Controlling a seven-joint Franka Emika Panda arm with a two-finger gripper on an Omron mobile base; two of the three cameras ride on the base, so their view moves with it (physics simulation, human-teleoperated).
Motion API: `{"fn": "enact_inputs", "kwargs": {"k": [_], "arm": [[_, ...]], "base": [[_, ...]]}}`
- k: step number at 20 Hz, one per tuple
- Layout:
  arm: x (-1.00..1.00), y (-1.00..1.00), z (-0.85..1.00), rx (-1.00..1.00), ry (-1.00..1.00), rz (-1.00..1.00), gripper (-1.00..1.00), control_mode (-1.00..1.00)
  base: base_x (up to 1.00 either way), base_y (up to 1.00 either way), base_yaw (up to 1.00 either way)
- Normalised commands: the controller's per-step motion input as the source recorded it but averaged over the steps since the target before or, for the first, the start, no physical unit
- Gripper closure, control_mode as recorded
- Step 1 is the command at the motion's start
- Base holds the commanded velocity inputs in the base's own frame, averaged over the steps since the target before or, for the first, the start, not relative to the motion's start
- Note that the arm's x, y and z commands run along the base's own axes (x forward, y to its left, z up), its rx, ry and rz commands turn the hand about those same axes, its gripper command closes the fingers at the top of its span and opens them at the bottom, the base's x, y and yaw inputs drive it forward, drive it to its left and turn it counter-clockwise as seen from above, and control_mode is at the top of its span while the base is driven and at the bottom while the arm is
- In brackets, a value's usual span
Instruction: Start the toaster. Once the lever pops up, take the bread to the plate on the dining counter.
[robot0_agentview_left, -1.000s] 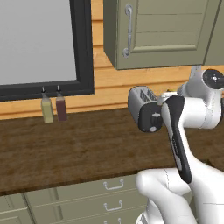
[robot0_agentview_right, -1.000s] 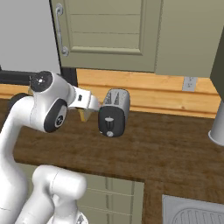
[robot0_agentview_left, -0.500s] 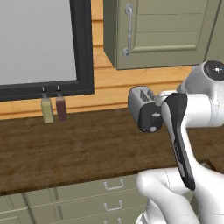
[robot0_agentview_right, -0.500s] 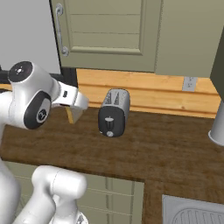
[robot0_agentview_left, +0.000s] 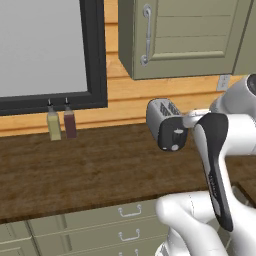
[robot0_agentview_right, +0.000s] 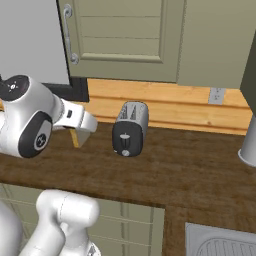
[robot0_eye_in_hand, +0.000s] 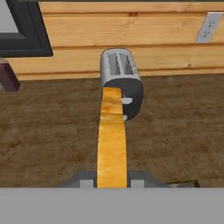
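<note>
The left base view and right base view look forward and down from behind the arm, both covering the toaster (robot0_agentview_left: 167, 131) (robot0_agentview_right: 130, 129) on the wood counter (robot0_agentview_left: 90, 165) (robot0_agentview_right: 200, 165). The hand view faces the toaster (robot0_eye_in_hand: 121, 87) from near.

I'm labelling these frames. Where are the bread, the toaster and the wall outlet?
bread (robot0_eye_in_hand: 111, 140), hand view, middle of the slice's edge held between the fingers.
toaster (robot0_agentview_right: 129, 131), right base view, its dark front face.
outlet (robot0_eye_in_hand: 212, 27), hand view, middle of its pale plate.
</note>
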Motion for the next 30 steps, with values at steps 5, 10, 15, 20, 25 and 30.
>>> {"fn": "enact_inputs", "kwargs": {"k": [5, 10, 15, 20, 25, 30], "arm": [[-0.16, 0.0, 0.0, 0.0, 0.0, 0.06, 1.0, -1.0], [-0.02, 0.0, 0.0, 0.0, 0.0, 0.02, 1.0, -1.0], [0.0, 0.0, 0.0, 0.0, 0.0, 0.0, 1.0, -1.0], [0.0, 0.0, 0.0, 0.0, 0.0, 0.0, 1.0, 1.0], [0.0, 0.0, 0.0, 0.0, 0.0, 0.0, 1.0, 1.0], [0.0, 0.0, 0.0, 0.0, 0.0, 0.0, 1.0, 1.0]], "base": [[0.0, 0.0, 0.0], [0.0, 0.0, 0.0], [0.0, 0.0, 0.0], [-0.45, 0.36, 0.07], [-0.51, 1.0, 0.44], [-0.22, 0.95, 0.8]]}}
